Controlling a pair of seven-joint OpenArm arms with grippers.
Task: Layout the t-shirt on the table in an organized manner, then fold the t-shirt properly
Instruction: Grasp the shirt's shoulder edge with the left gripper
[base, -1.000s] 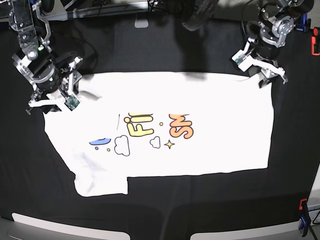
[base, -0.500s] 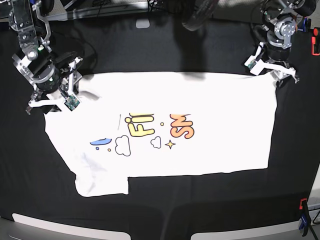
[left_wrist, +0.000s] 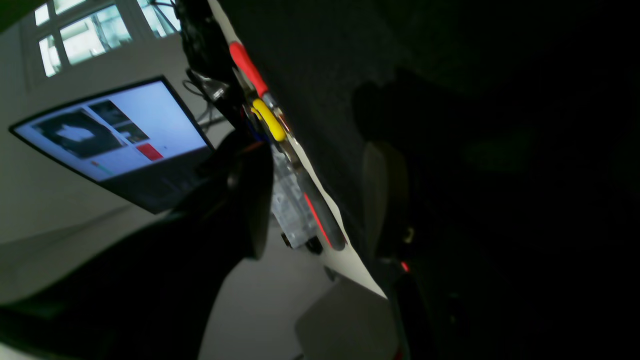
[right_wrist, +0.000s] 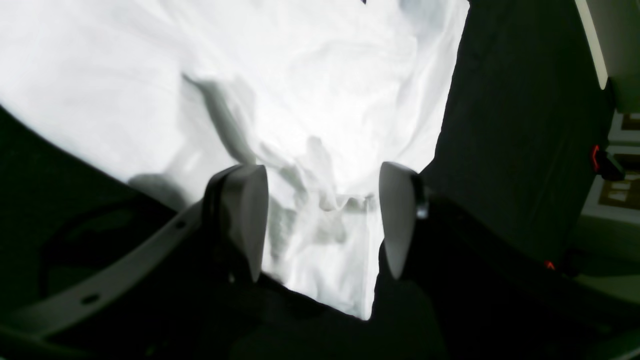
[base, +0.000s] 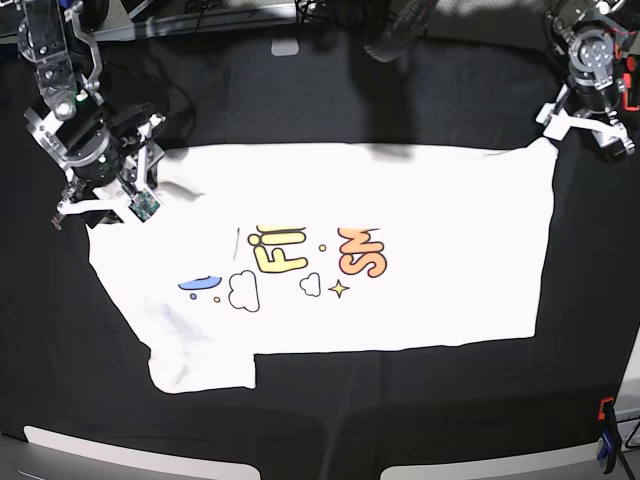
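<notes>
Right wrist view: right gripper (right_wrist: 320, 220) wide open, straddling the t-shirt (right_wrist: 310, 100).

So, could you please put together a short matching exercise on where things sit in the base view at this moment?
Column one:
1. t-shirt
2. left pincer
3. right pincer
4. star print

Column two:
A. open, off the shirt beyond its far right corner
B. spread print-up across the black table
C. open, at the shirt's far left sleeve
D. just below the orange lettering

Pairs: 1-B, 2-A, 3-C, 4-D
</notes>
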